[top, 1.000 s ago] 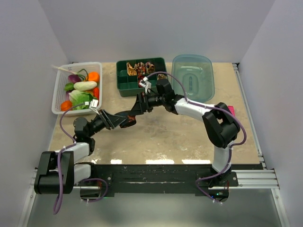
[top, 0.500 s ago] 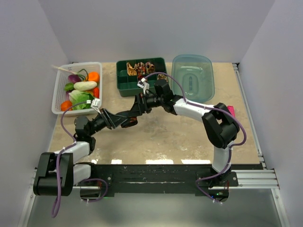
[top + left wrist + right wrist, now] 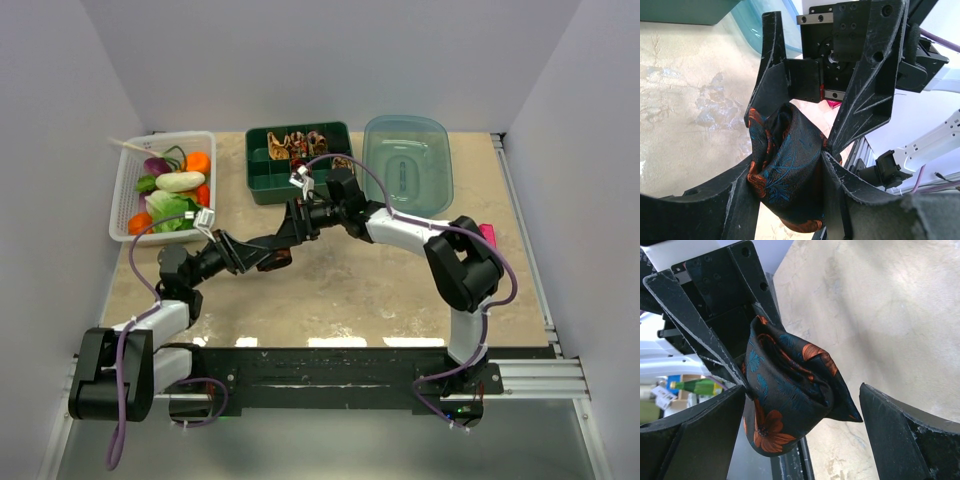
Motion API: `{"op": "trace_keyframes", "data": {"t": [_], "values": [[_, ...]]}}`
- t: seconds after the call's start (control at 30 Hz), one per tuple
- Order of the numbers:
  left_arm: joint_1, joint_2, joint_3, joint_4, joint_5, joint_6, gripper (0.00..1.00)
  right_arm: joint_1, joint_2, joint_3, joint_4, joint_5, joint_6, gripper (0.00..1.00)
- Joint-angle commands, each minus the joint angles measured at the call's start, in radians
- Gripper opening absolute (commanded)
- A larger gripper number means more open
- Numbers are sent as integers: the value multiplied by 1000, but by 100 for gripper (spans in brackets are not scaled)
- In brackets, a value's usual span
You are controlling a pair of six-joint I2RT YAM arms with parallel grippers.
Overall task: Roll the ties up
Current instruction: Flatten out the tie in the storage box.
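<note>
Seeing bunched tie [image 3: 782,180] clamped tight in left claw [image 3: 790,167], pinched between both fingers [image 3: 720,200]. Dark fabric, orange flowers, teal leaves. Looks lifted off counter [image 3: 350,285], left of centre, near green tray [image 3: 262,172]. Around same bundle: right claw [image 3: 802,390], spread wide, one finger touching fabric, other apart from it. Claws tip to tip. Also seeing coiled ties [image 3: 298,143] in tray's back compartments, red and tan.

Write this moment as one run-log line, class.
left gripper: shut on dark floral tie | right gripper: open, straddling tie | tie: bunched, not neatly rolled | green tray: holds coiled ties
</note>
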Motion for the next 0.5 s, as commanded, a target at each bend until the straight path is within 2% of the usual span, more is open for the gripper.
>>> {"op": "trace_keyframes", "data": {"t": [0.0,0.23,0.33,0.4,0.43,0.47], "values": [[-14,-37,55,38,-4,37,50,6,39,-14,55,-82,41,99],[-15,-65,49,-15,-35,77,50,6,43,-43,98,-151,75,98],[-15,-77,45,-20,-46,82,50,8,45,-51,119,-177,98,93],[-17,-80,43,-20,-49,82,50,6,49,-55,128,-182,109,86],[-18,-85,43,-20,-49,84,50,8,51,-57,139,-190,121,77],[-18,-87,42,-25,-55,85,50,8,62,-68,192,-211,161,72]]}}
